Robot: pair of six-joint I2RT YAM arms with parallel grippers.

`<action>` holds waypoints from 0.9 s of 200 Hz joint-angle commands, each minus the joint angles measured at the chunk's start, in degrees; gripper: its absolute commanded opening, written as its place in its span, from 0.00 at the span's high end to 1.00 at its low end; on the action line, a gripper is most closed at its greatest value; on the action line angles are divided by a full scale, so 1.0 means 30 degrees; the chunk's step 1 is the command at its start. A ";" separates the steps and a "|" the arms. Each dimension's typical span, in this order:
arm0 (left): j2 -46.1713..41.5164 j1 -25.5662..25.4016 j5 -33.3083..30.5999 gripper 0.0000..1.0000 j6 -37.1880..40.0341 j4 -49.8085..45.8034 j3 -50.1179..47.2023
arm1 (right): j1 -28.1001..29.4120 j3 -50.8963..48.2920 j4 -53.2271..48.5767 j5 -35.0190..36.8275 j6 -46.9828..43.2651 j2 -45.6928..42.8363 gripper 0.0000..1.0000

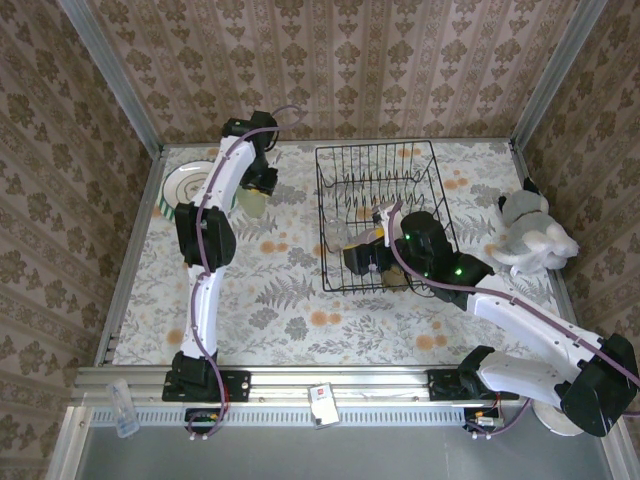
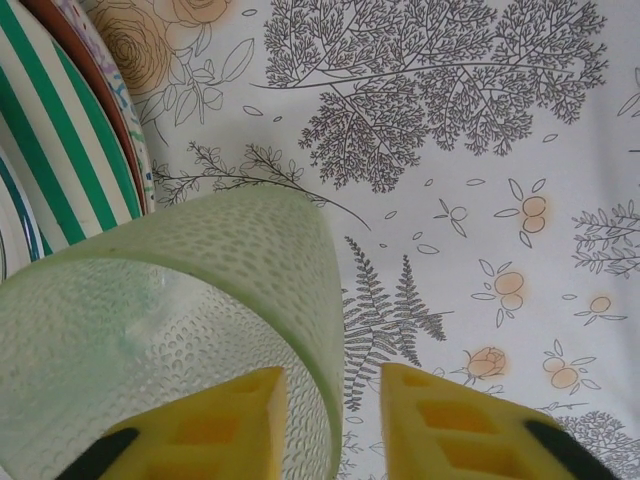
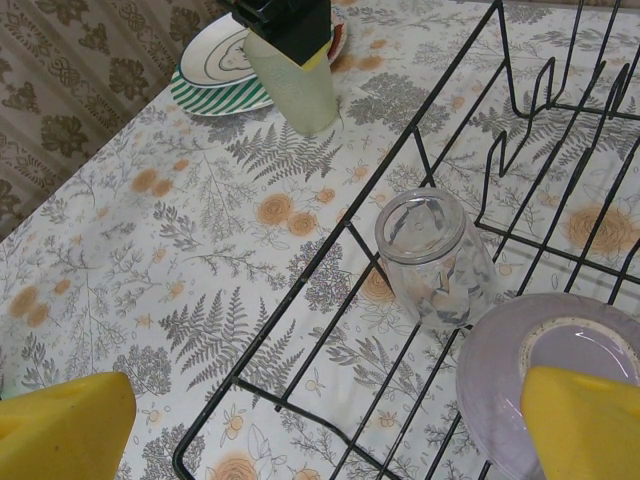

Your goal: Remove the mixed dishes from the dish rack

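A pale green dimpled tumbler (image 2: 150,330) stands on the flowered table next to a stack of plates (image 2: 70,130) with a green-striped rim. My left gripper (image 2: 333,385) is open, one finger inside the rim and the other clear of the wall. From above, that gripper (image 1: 256,188) is at the far left by the plates (image 1: 185,185). My right gripper (image 3: 325,420) is wide open over the near left corner of the black dish rack (image 3: 288,300). An upturned clear tumbler (image 3: 435,255) and a lilac bowl (image 3: 545,370) sit in the rack (image 1: 320,200).
A white-grey soft toy (image 1: 530,235) lies right of the rack. Brown-patterned walls edge the table (image 1: 270,300) on the left, back and right. A small clear bottle (image 1: 122,405) lies on the front rail. Open cloth stretches between the plates and the rack.
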 commanded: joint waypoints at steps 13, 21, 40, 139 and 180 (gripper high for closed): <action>-0.0187 0.0061 0.0238 0.63 0.0162 -0.0617 0.0713 | 0.0200 0.0159 0.0120 0.0462 -0.0462 0.0119 0.00; -0.0350 0.0038 0.0223 0.59 0.0148 -0.0625 0.0691 | 0.0206 0.0135 0.0120 0.0460 -0.0477 0.0126 0.00; -0.0859 -0.0084 0.0098 0.49 0.0163 -0.0576 0.0458 | 0.0206 0.0145 0.0131 0.0491 -0.0506 0.0178 0.00; -0.4803 -0.0578 -0.0687 0.00 -0.0036 0.0675 -0.1801 | 0.0267 0.0159 0.0094 0.0662 -0.0660 0.0264 0.00; -0.8594 -0.0673 -0.0406 0.00 -0.0658 0.2786 -0.5429 | 0.0267 0.0243 0.0003 0.0751 -0.0713 0.0404 0.00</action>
